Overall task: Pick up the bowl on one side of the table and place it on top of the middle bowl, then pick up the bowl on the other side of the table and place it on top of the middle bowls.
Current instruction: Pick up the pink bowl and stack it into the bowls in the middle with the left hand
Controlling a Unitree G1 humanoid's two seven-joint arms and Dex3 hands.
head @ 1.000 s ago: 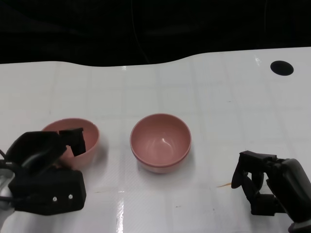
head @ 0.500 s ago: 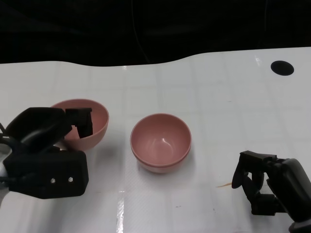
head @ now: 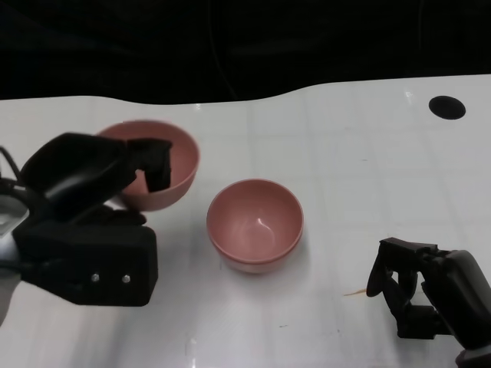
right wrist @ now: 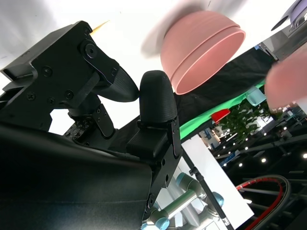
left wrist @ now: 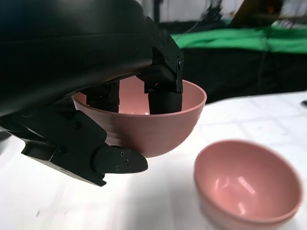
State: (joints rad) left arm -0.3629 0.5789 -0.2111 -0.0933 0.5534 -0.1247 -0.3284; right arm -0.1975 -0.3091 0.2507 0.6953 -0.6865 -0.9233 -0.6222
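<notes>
My left hand (head: 88, 211) grips a pink bowl (head: 175, 157) by its rim and holds it off the white table (head: 360, 169), left of and a little beyond the middle pink bowl (head: 255, 224). In the left wrist view, fingers (left wrist: 163, 91) hook inside the held bowl (left wrist: 153, 129) while a thumb presses its outer wall, and the middle bowl (left wrist: 249, 184) sits close beside it. My right hand (head: 426, 295) rests at the near right with nothing in it, its fingers closed together. The right wrist view shows that hand (right wrist: 120, 110) and the middle bowl (right wrist: 201, 45).
A round black hole (head: 446, 106) marks the table's far right corner. A thin orange sliver (head: 354, 292) lies on the table just left of my right hand. Beyond the table's curved far edge everything is dark.
My left hand has lifted the pink bowl off the table and carried it up, away from me and slightly toward the middle bowl. The right hand and middle bowl have not moved.
</notes>
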